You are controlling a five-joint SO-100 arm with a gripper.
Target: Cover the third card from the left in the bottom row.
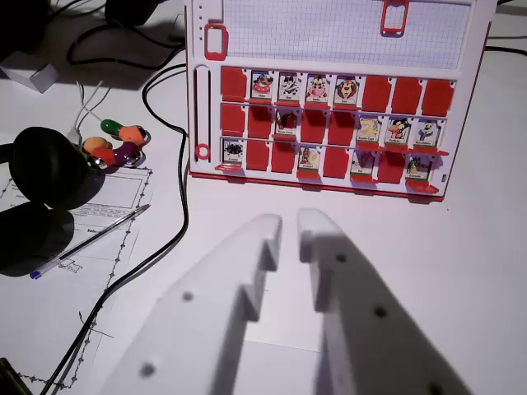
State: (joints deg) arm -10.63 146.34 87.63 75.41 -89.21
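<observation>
Card (309, 157) labels seemingly blurred, unreadable.

Single wrist view, behind fingers (280, 226), facing game board (329, 99).

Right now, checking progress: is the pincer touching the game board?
Apart. The wrist view shows bare table between the pincer tips and the game board.

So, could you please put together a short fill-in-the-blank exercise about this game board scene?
1. The frame and flaps of the game board are white and ____.
2. The gripper hovers in front of the board with its jaws slightly ____.
3. The pen lies on a sheet of ____.
4. The black headphones sit on the wrist view's ____ side.

Missing words: red; open; paper; left
</observation>
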